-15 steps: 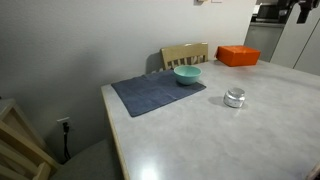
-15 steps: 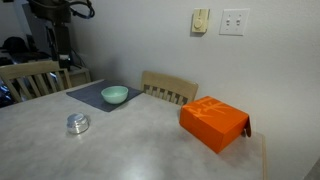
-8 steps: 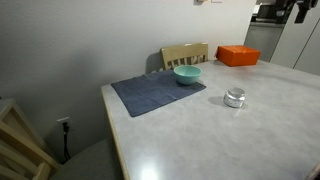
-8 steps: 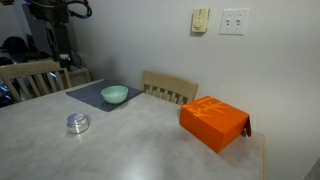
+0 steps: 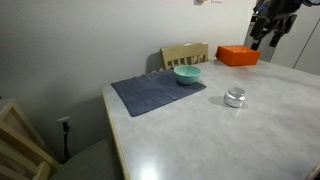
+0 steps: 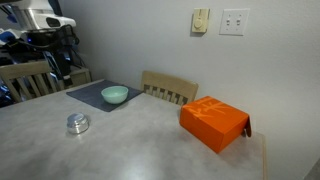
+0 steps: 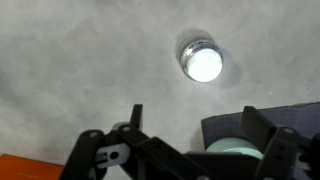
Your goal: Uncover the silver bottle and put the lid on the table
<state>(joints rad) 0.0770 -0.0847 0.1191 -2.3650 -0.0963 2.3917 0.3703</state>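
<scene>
Hanging high above the table, the gripper has its fingers spread wide with nothing between them. Below it, the bottle stands upright on bare table, well apart from the gripper, and the lid looks to be on it.

The long descent is the first risk. The bottle sits off the gripper's line in the wrist view, so a drop without re-centring would likely land a finger on the lid or knock the bottle aside. Glare washes out the lid's rim, so closing too low could catch the body instead. The bottle is squat and probably light. Nothing holds it down, so it may rise or skid with the lid.

Farther on, the bowl on the mat lies near enough for a wide swing to clip it. The box is well apart from the bottle.
</scene>
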